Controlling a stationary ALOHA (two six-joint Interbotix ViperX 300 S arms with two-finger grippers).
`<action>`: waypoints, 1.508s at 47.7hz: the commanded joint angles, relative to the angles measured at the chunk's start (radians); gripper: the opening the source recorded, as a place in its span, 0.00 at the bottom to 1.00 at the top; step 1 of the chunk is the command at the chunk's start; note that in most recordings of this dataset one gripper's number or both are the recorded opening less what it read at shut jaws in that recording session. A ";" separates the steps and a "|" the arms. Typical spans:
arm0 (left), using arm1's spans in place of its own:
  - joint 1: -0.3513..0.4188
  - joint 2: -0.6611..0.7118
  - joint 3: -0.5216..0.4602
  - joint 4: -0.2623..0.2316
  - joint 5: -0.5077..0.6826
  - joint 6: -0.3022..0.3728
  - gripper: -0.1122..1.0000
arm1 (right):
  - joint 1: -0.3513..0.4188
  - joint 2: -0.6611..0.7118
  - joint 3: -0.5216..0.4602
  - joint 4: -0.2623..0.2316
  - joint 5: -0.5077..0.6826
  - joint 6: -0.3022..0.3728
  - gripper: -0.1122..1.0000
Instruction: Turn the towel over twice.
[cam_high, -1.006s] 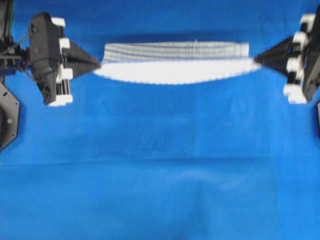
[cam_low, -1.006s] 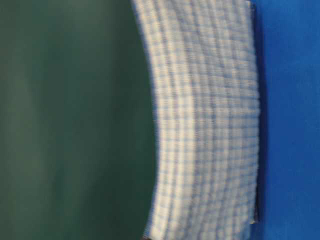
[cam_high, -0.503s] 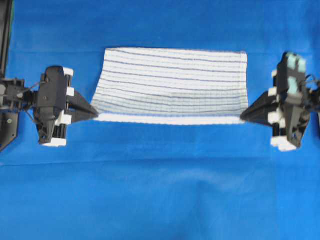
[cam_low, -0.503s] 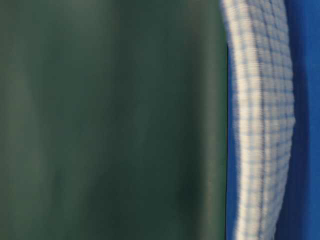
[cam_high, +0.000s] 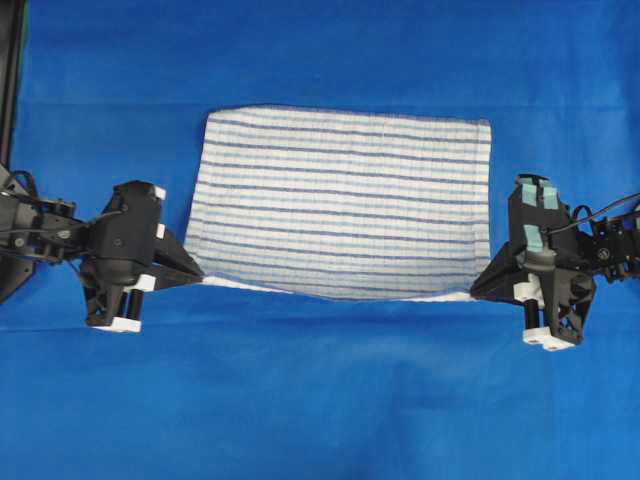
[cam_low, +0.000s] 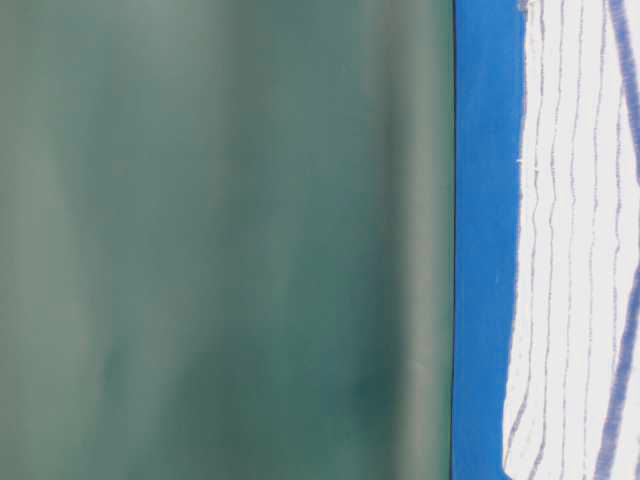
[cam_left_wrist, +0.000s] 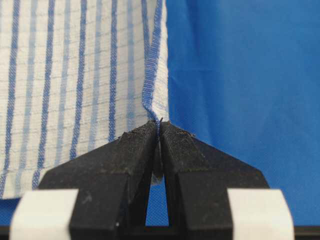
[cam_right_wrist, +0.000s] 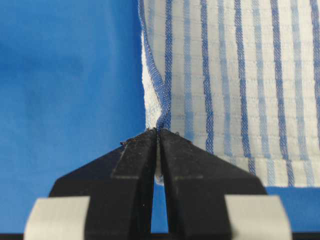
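Observation:
The towel, white with thin dark-blue and light-blue stripes, lies spread almost flat on the blue table cover, its near edge slightly raised. My left gripper is shut on the towel's near left corner, and my right gripper is shut on its near right corner. In the left wrist view the black jaws pinch the hem of the towel. The right wrist view has the same hold: jaws closed on the corner of the towel. The table-level view catches the towel lying low on the cover.
The blue table cover spreads on all sides of the towel, with wide open room in front. A dark green backdrop stands behind the table. Black arm mounts sit at the far left edge.
Both grippers have drawn the held edge toward the front of the table and down. The towel went from hanging stretched between them to spread out almost flat.

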 joint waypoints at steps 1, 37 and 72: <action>-0.005 0.017 -0.028 -0.002 -0.017 0.002 0.13 | 0.005 0.003 -0.023 0.005 0.028 0.000 0.15; -0.005 0.041 -0.058 -0.002 0.014 0.008 0.66 | 0.009 0.072 -0.112 0.000 0.127 -0.002 0.51; 0.106 -0.201 -0.115 -0.002 0.129 0.018 0.72 | -0.081 -0.201 -0.143 -0.146 0.199 -0.008 0.66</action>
